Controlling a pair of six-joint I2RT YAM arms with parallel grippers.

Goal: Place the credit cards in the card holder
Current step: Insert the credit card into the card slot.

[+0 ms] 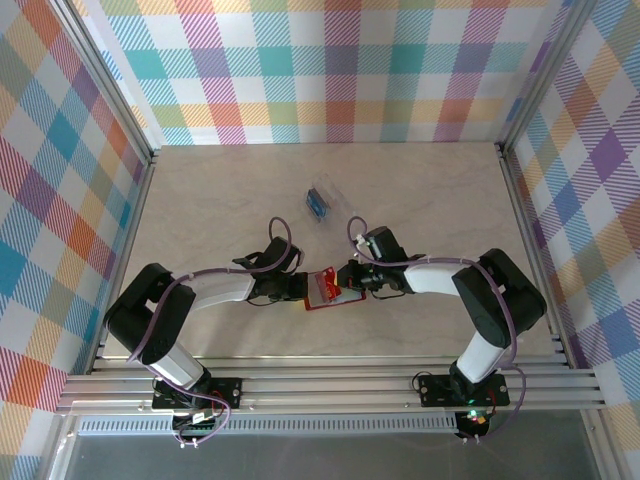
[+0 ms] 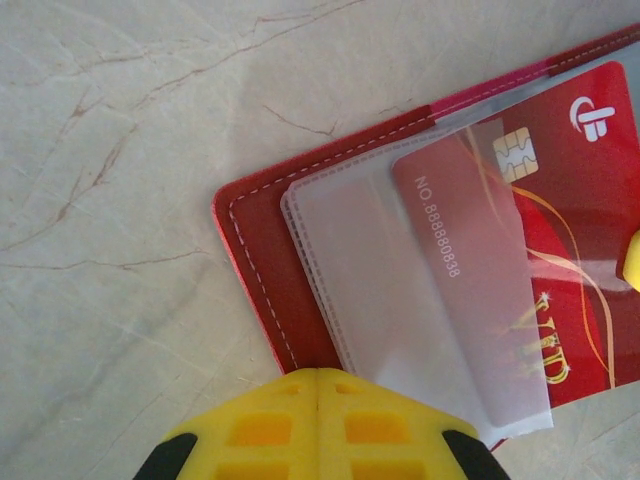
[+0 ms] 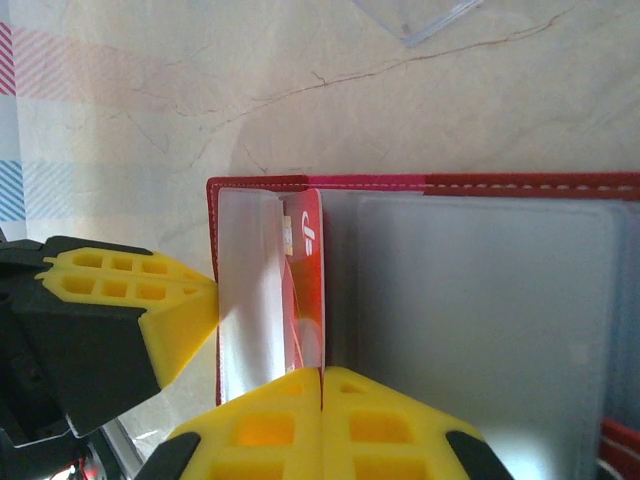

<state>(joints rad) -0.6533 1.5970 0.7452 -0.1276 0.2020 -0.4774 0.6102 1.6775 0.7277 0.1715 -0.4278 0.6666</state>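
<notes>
Card holder (image 1: 328, 288) open at the near centre of the desk (image 1: 220, 200), a red card (image 2: 540, 230) part-way into its translucent sleeve (image 2: 360, 260), left end effector (image 2: 316, 374) and right end effector (image 3: 322, 385) each with fingers together, the left at the holder's edge, the right at the red card; a blue card (image 1: 316, 205), farther back in a clear case (image 1: 327, 193), seemingly not yet loaded.

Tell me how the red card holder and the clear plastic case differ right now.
The card holder is red and opaque; the clear case is see-through. The card holder lies between the left tool and the right tool; the clear case lies farther back, apart from both. A red card sits among the card holder's frosted sleeves; something blue shows in the clear case. Both rest on the table.
</notes>
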